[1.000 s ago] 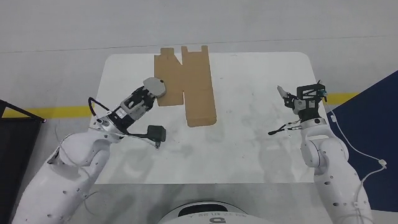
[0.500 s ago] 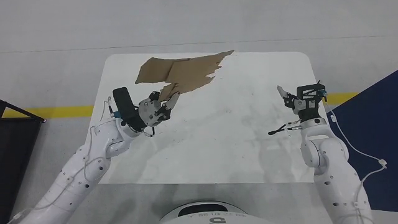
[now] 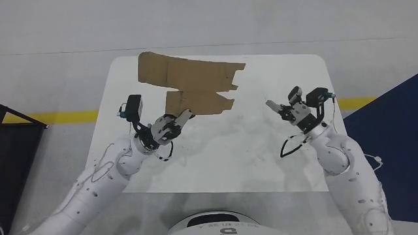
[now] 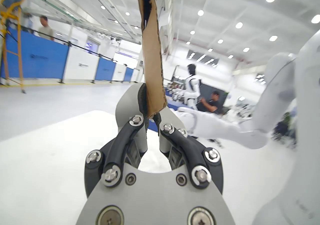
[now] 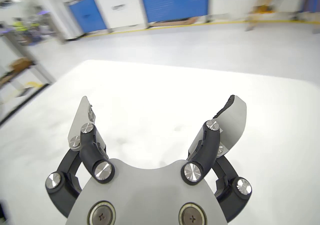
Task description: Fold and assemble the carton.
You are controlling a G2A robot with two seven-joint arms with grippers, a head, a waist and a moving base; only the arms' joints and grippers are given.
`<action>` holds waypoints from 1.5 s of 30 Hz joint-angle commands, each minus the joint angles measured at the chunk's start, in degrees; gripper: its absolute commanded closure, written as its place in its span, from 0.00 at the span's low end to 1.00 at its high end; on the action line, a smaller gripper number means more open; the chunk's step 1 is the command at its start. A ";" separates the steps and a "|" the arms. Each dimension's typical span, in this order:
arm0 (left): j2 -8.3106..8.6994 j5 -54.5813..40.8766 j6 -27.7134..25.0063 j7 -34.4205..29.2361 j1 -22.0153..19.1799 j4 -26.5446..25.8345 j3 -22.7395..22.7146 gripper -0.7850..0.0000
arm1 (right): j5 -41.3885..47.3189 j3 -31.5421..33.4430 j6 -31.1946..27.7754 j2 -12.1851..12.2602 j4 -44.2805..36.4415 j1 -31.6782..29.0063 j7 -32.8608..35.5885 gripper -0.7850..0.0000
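My left gripper point(image 3: 181, 116) pinches one lower corner of the flat carton point(image 3: 189, 75), holding it up off the table point(image 3: 261, 163), I judge so that its panels can hang free and be folded. In the top view the carton spreads across the upper middle of the frame. My right gripper point(image 3: 282, 100) hovers at centre right, fingers spread and empty, well apart from the carton's notched right edge. The bare table between them leaves room to come in.
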 commanded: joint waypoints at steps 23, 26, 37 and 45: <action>-0.14 -20.70 -2.17 -25.01 -1.30 0.62 3.30 1.00 | 63.79 -16.47 -14.64 6.48 2.94 14.57 37.17 0.41; -0.23 -21.09 -2.17 -25.98 -1.49 0.62 3.35 1.00 | 65.85 -17.84 -14.64 6.83 3.78 15.52 37.17 0.54; -0.57 -23.16 -2.17 -28.78 -2.05 1.26 3.31 1.00 | 68.52 -21.63 -14.64 8.37 5.99 18.24 37.17 1.00; -0.17 -32.00 -2.17 -30.49 -2.04 -0.27 2.38 0.00 | 69.06 -21.20 -14.64 9.54 6.22 19.05 37.17 1.00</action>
